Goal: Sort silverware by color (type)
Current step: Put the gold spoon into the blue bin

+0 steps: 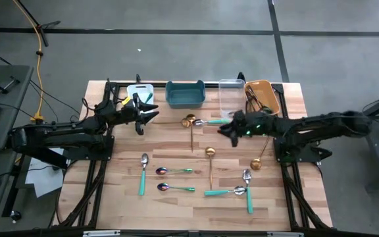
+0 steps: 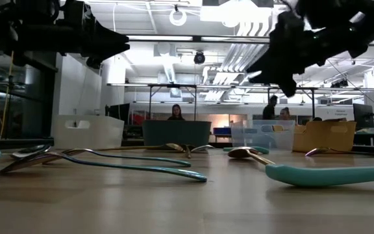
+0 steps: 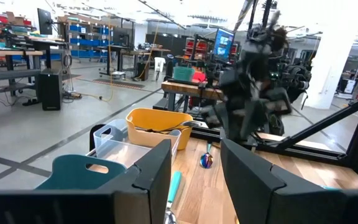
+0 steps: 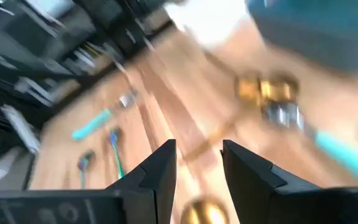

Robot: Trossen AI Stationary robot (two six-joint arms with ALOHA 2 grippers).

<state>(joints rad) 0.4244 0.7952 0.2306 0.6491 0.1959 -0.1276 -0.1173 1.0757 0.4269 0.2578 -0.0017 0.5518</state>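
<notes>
Left gripper (image 1: pixel 151 110): raised above the table's back left part, just in front of the white bin (image 1: pixel 139 92); fingers (image 3: pixel 148 177) parted with a clear gap, nothing between them.
Right gripper (image 1: pixel 227 130): hovers over the table's back middle, near the teal-handled spoon (image 1: pixel 210 122) by the clear bin (image 1: pixel 229 97); fingers (image 4: pixel 160 165) apart, gap empty.
Bins: four in a row along the back edge, left to right white, teal bin (image 1: pixel 185 93), clear, orange bin (image 1: pixel 263 96). The orange one holds dark utensils; the white one holds a teal item; the others look empty.
Gold pieces: two spoons lie beside the teal-handled spoon at the back; another gold spoon (image 1: pixel 210 161) in the centre; a fourth gold spoon (image 1: pixel 258 160) toward the right side.
Teal-handled pieces on the front half: one spoon (image 1: pixel 143 172) at left, two crossed spoons (image 1: pixel 242 191) at right.
Iridescent pieces: two spoons (image 1: pixel 174 179) with thin green handles, lying parallel, between those groups.
Table (image 1: pixel 176 210): light wood.
Background, low view: people seated at benches far behind the table.
</notes>
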